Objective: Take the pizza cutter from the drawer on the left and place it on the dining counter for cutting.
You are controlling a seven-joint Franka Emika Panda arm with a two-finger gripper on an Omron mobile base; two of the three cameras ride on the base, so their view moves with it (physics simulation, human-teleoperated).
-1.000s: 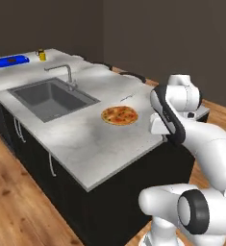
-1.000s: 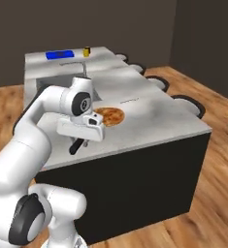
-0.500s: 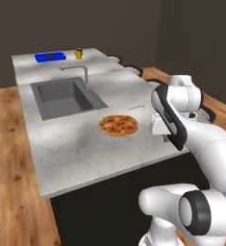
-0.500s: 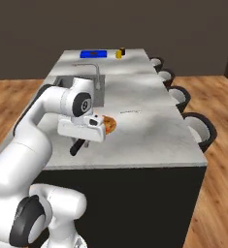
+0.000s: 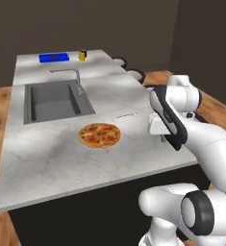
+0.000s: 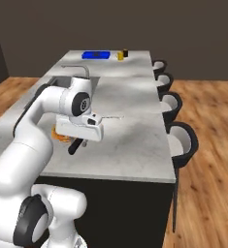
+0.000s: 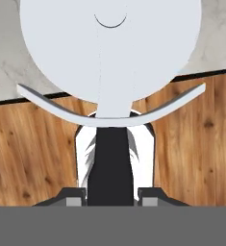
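Observation:
My gripper [image 7: 112, 194] is shut on the pizza cutter's black handle [image 7: 110, 168]. Its round silver-white wheel blade [image 7: 109, 43] points away from the hand, over the edge of the dining counter [image 7: 215, 43]. From the right base view the gripper [image 6: 84, 139] hangs just above the dining counter [image 6: 130, 140] near its front edge, with the black handle [image 6: 75, 146] sticking out below it. In the left base view the hand [image 5: 158, 127] sits at the right edge of the marble top [image 5: 47, 163]. The drawer is out of view.
A pizza [image 5: 99, 134] lies on the marble left of the hand. Behind it are the dark sink [image 5: 54, 101] with a faucet [image 5: 75, 79], a blue pad [image 5: 53, 57] and a yellow bottle [image 5: 82, 55]. Black stools [image 6: 181, 140] line the counter's right side over wooden floor [image 7: 32, 153].
The whole scene has swung round as the base drove; the counter now runs straight away from the cameras. The gripper keeps the pizza cutter in the same hold.

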